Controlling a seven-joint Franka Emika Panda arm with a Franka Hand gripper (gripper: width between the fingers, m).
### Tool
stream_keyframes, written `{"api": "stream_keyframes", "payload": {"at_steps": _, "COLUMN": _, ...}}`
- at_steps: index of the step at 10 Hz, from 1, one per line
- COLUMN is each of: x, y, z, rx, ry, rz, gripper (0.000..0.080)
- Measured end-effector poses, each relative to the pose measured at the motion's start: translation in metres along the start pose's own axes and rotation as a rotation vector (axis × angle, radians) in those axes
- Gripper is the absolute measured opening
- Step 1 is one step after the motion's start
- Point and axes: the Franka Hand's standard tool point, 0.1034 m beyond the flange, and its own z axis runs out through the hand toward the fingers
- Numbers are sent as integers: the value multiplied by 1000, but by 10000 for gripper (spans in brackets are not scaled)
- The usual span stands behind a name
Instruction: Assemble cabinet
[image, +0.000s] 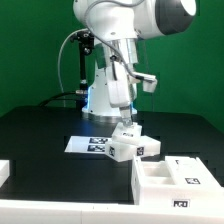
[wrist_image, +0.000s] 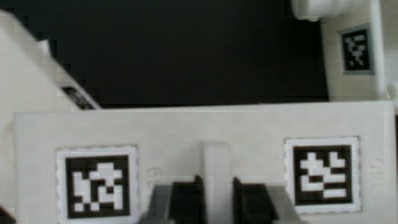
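Black matte worktop (image: 40, 125) before a plain green backdrop. Near its middle, thin flat white marker board (image: 78, 143) lying flat. White robot arm (image: 115, 30) reaching down, two-finger gripper (image: 123, 128) over one end of that board, dark fingers (wrist_image: 173, 205) clamped narrowly around the raised middle rib of a small white plastic panel with two black-and-white square tags (wrist_image: 205, 135). Panel tilted; cannot tell whether lifted or touching the surface. Close to the worktop's front edge, toward the corner at the exterior view's right, open white plastic cabinet box (image: 158, 195), just beside the held panel. Another white part (image: 5, 172) at the opposite front corner
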Motion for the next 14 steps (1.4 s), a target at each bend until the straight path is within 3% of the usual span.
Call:
{"api": "stream_keyframes", "payload": {"at_steps": 1, "x": -7, "y": 0, "z": 3, "rx": 35, "ry": 24, "rz": 37, "gripper": 65}}
{"api": "stream_keyframes", "payload": {"at_steps": 5, "x": -6, "y": 8, "z": 11, "rx": 24, "ry": 34, "rz": 25, "gripper": 65}}
{"api": "stream_keyframes", "payload": {"at_steps": 7, "x": -14, "y": 3, "z": 5, "rx": 51, "ry": 32, "rz": -10, "gripper": 65}}
{"api": "stream_keyframes", "payload": {"at_steps": 9, "x": -10, "y": 10, "z": 13, "rx": 23, "ry": 35, "rz": -69, "gripper": 65}}
{"api": "stream_keyframes", "payload": {"at_steps": 10, "x": -4, "y": 17, "z": 22, "rx": -11, "ry": 33, "rz": -98, "gripper": 65}}
{"api": "stream_keyframes", "payload": {"at_steps": 13, "x": 2, "y": 20, "z": 27, "rx": -20, "ry": 42, "rz": -130, "gripper": 65}}
{"api": "stream_keyframes", "payload": {"at_steps": 14, "x": 0, "y": 19, "z": 24, "rx": -43, "ry": -4, "rz": -161, "gripper": 65}}
